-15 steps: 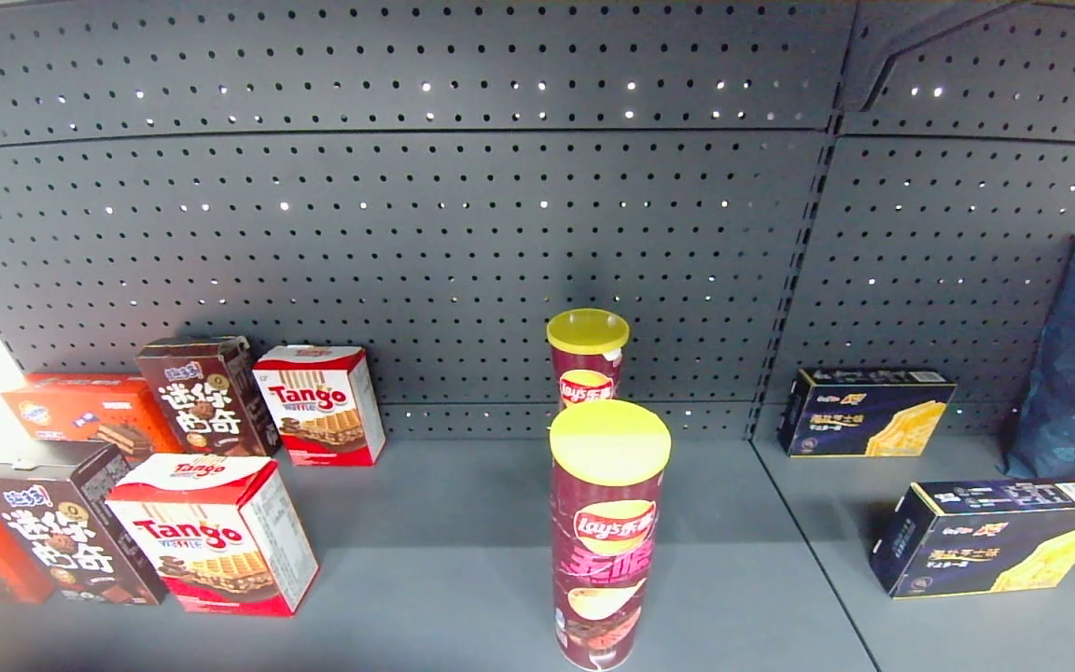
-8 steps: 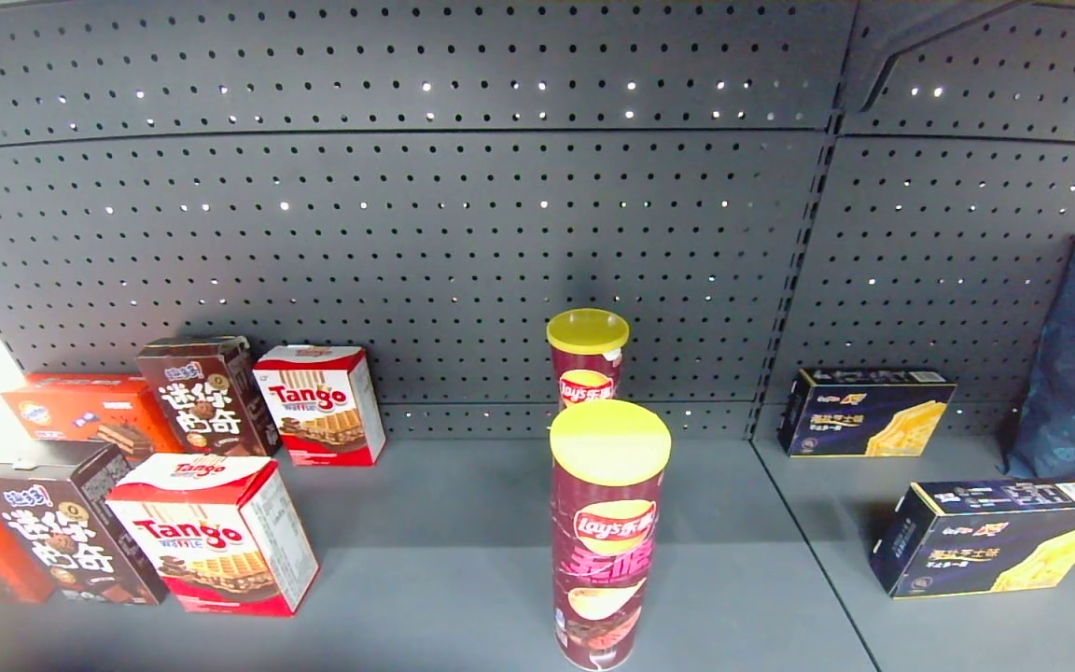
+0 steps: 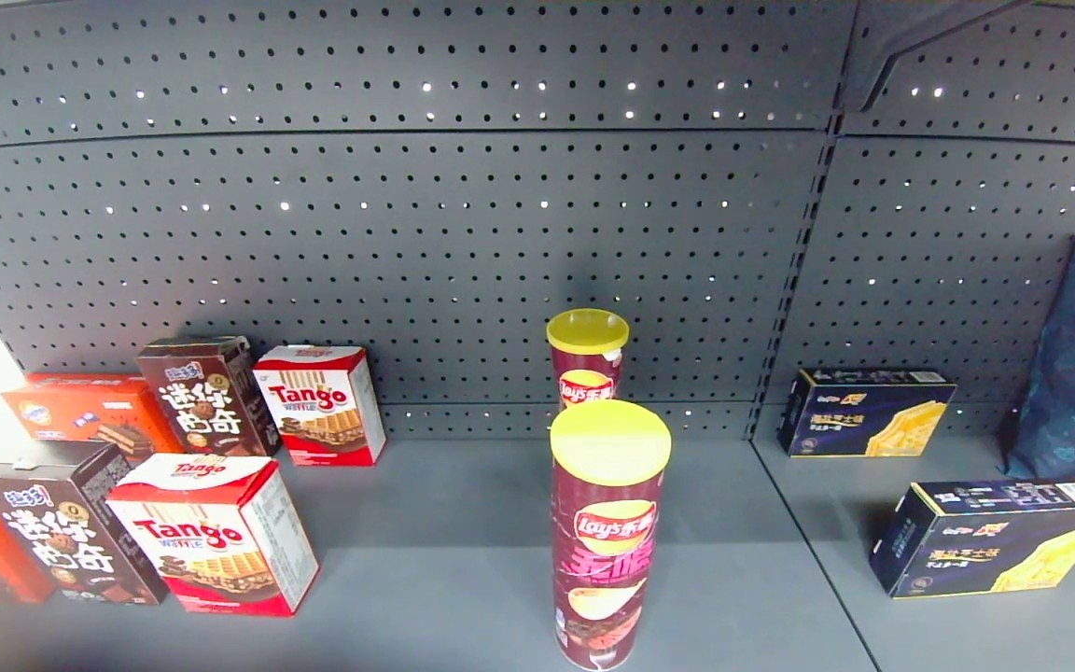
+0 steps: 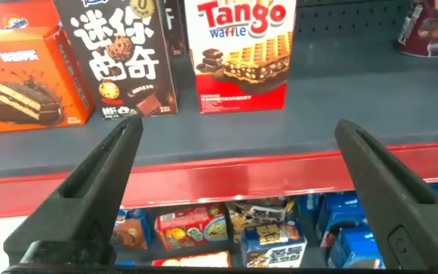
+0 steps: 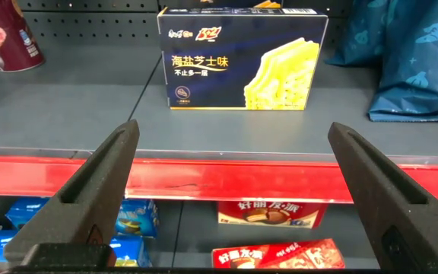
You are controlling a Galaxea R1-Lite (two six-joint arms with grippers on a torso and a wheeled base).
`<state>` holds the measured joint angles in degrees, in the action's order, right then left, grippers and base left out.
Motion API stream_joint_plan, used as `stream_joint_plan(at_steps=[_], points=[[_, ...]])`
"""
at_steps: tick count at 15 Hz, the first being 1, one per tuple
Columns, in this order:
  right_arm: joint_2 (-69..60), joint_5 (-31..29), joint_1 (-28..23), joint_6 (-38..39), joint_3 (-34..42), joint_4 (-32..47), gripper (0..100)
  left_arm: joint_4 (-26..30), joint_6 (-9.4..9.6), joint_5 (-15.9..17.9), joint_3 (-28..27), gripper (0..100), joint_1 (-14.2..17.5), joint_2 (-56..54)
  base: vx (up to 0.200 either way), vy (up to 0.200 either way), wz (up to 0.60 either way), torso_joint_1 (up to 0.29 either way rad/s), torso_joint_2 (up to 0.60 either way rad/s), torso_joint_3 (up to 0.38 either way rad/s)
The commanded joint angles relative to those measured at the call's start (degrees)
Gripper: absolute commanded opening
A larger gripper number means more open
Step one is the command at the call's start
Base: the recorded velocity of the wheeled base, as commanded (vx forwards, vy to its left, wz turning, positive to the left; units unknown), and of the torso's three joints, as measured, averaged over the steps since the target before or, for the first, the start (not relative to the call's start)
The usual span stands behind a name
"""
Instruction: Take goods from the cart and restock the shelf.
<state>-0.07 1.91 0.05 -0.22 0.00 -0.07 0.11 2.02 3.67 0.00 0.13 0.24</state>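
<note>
Left end effector [image 4: 238, 128] and right end effector [image 5: 234, 128] hang released before the shelf [image 3: 463, 523].
The left one's fingers spread wide at the shelf's front lip, pointing at the red wafer box [image 4: 239, 53] on the shelf, apart from it. The right one, equally splayed, points at the navy box [image 5: 242, 59]. Mid-shelf, the front chip can [image 3: 607, 532] stands upright before the rear chip can [image 3: 587, 359].

The left gripper [image 4: 238, 125] has two matte black fingers [image 4: 90, 198], each a long wedge narrowing from a broad base to a blunt tip, with a bevelled inner edge. The right gripper [image 5: 234, 128] has the same black, tapered fingers [image 5: 390, 202], one with a small round recess near its base.
</note>
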Motion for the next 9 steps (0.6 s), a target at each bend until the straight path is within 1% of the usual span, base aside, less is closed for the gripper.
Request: stream_joint_plan(at_steps=[1,6,9], points=[[0.1,0.0,0.0,0.0,0.0,0.0,100,0.0,-0.18,0.0,0.0,100,0.0,-0.2,0.0,0.0,0.0,0.0,0.0,0.0],[0.1,0.0,0.0,0.0,0.0,0.0,100,0.0,-0.09,0.5,-0.1,100,0.0,-0.2,0.0,0.0,0.0,0.0,0.0,0.0],[0.1,0.0,0.0,0.0,0.0,0.0,100,0.0,-0.71,0.3,-0.1,100,0.0,-0.2,0.0,0.0,0.0,0.0,0.0,0.0]])
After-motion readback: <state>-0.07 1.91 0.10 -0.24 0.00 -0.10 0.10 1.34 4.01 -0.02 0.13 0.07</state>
